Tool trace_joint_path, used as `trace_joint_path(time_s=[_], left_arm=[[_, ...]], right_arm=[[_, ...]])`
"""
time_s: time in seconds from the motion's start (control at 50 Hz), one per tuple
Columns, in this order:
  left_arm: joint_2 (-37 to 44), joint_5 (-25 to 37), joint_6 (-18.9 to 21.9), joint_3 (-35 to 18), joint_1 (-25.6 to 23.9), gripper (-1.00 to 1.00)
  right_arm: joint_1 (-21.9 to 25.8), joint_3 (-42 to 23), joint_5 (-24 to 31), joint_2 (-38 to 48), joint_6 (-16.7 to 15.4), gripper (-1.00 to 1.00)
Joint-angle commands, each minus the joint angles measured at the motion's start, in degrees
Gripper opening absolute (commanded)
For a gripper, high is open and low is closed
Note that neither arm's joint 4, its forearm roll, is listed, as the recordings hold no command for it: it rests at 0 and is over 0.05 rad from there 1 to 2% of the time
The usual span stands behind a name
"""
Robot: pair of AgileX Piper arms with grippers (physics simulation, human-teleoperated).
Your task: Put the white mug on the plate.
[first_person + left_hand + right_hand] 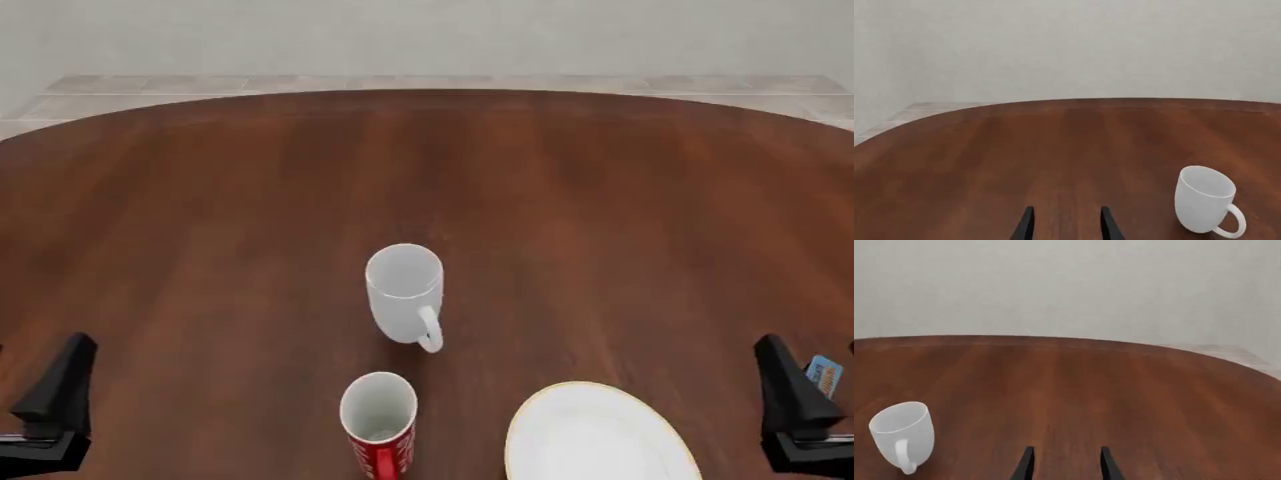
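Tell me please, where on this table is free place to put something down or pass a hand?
Bare wood runs along the far side of the table beyond the white mug, and on both flanks, between the mugs and the left gripper, and right of the white mug above the plate. The near middle is crowded: red mug, white mug and plate sit close together.

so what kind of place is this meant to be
Probably a simulated dining or kitchen room: a rounded dark wooden table holds a plain white ceramic mug, a red patterned mug and a gold-rimmed white plate, before a bare pale wall.
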Motion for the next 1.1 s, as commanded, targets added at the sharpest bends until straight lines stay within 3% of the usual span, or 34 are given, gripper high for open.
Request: trace_joint_path(time_s=[0.02, 0.42, 0.48, 0.66, 0.68, 0.8, 1.1], left_arm=[[0.00, 0.00, 0.00, 0.00, 0.00, 1.00], [0.00, 0.00, 0.00, 0.00, 0.00, 1.00], [0.00, 0.00, 0.00, 0.00, 0.00, 1.00], [0.00, 0.00, 0.00, 0.00, 0.00, 1.00], [0.00, 0.00, 0.00, 0.00, 0.00, 1.00], [0.00, 0.00, 0.00, 0.00, 0.00, 1.00], [0.00, 0.00, 0.00, 0.00, 0.00, 1.00]], right_arm=[[-0.11, -0.15, -0.23, 0.24, 0.85, 1.00], [0.60, -0.14, -0.63, 0.66, 0.91, 1.00], [1.50, -0.19, -0.51, 0.46, -0.29, 1.00], [5.59, -0.62, -6.67, 11.04, -1.51, 1.00], [6.88, -2.37, -5.40, 12.18, 0.63, 1.00], [8.75, -5.88, -4.19, 17.21, -1.14, 1.00], [15.46, -13.95, -1.99, 29.16, -1.51, 1.00]])
